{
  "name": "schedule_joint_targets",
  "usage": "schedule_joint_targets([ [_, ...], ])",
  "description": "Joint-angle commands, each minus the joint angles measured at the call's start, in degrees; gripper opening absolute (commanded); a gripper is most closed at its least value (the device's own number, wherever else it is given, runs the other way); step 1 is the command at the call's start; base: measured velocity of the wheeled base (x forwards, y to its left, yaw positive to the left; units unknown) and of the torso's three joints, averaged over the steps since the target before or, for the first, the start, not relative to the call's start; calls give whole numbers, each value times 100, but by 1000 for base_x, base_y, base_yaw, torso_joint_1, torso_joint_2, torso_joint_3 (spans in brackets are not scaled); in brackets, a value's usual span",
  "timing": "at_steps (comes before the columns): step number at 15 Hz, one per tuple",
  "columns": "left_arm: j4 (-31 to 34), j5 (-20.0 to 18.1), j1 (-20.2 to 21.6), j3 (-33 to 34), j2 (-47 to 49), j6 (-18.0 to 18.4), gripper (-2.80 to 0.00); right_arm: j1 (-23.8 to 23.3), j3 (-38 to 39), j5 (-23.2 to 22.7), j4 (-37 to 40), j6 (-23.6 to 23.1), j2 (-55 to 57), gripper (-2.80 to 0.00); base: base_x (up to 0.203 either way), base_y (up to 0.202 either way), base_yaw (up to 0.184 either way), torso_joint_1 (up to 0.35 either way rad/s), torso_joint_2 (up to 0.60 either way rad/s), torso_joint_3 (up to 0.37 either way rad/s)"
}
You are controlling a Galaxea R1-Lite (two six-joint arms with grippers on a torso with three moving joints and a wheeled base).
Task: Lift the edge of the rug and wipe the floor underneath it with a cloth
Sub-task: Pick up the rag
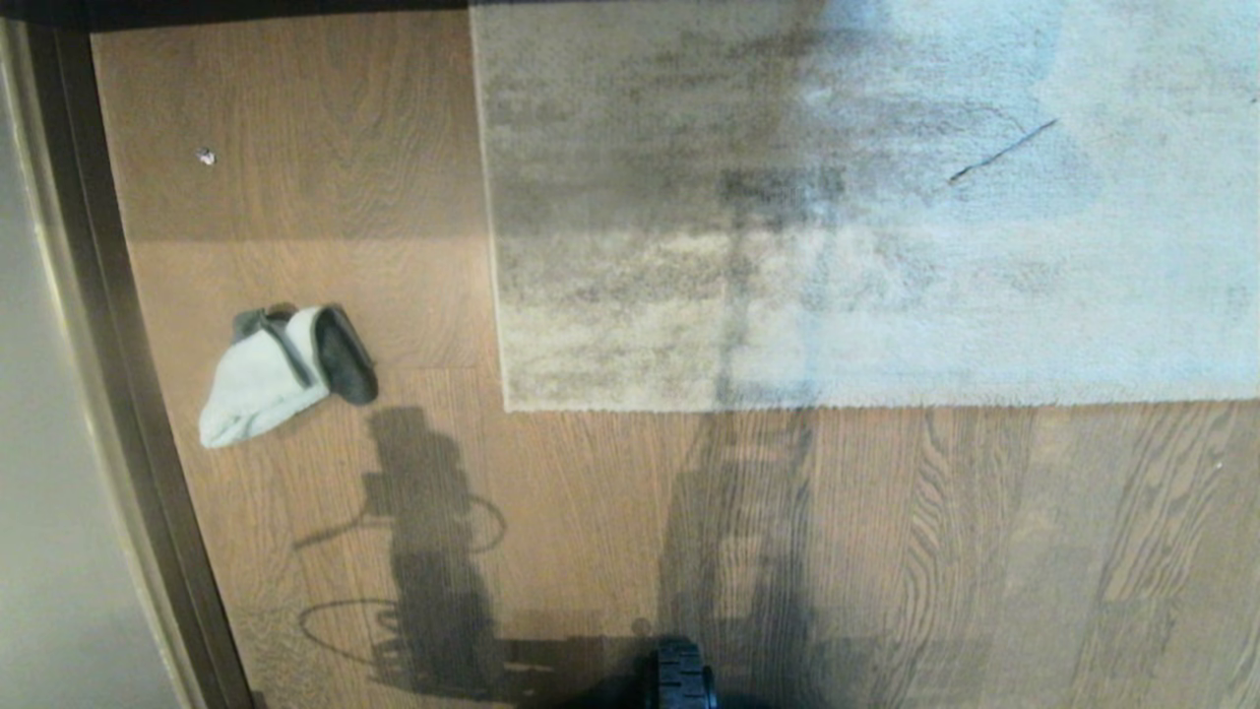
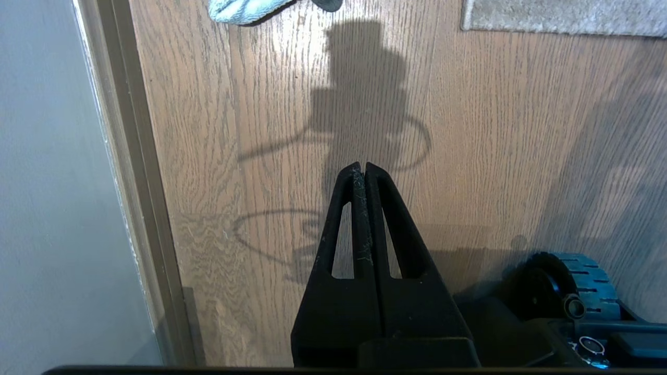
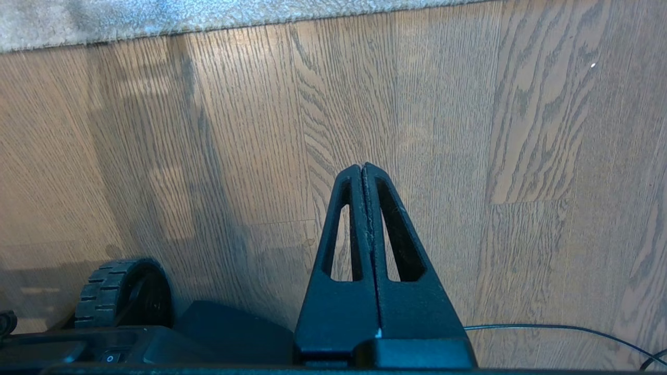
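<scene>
Cloth (image 1: 281, 369) left of the rug edge (image 1: 504, 394), near baseboard (image 1: 118, 394); left gripper (image 2: 363, 166) and right gripper (image 3: 363, 166) pinched closed, empty.

Dark brown baseboard (image 1: 118, 325) down the left side, next to a pale wall (image 1: 39, 443). Thin black cable (image 3: 568, 333) lying near the corner.

Left pincer (image 2: 363, 165) closed, right pincer (image 3: 362, 165) closed (both empty), pointing downward

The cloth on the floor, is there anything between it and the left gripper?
Nothing visible. Bare floor lies between the shut left gripper and the cloth, which lies apart from the rug edge.
</scene>
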State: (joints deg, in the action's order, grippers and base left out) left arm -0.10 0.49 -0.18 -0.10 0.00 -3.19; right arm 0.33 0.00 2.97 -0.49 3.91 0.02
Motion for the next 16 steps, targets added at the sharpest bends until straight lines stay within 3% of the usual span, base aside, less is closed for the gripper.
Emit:
schedule_joint_targets([
  [1, 1, 4, 1, 1, 0, -6, -280, 2, 0, 1, -4, 4, -2, -280, 0, 0, 0, 0, 0, 0],
  [9, 0, 4, 1, -37, 0, 9, -280, 2, 0, 1, -4, 4, -2, -280, 0, 0, 0, 0, 0, 0],
  [13, 34, 96, 1, -548, 47, -45, -280, 2, 0, 1, -4, -1, -2, -280, 0, 0, 0, 0, 0, 0],
  [16, 93, 76, -11, -1023, 751, -50, -280, 2, 0, 1, -4, -1, -2, -280, 0, 0, 0, 0, 0, 0],
])
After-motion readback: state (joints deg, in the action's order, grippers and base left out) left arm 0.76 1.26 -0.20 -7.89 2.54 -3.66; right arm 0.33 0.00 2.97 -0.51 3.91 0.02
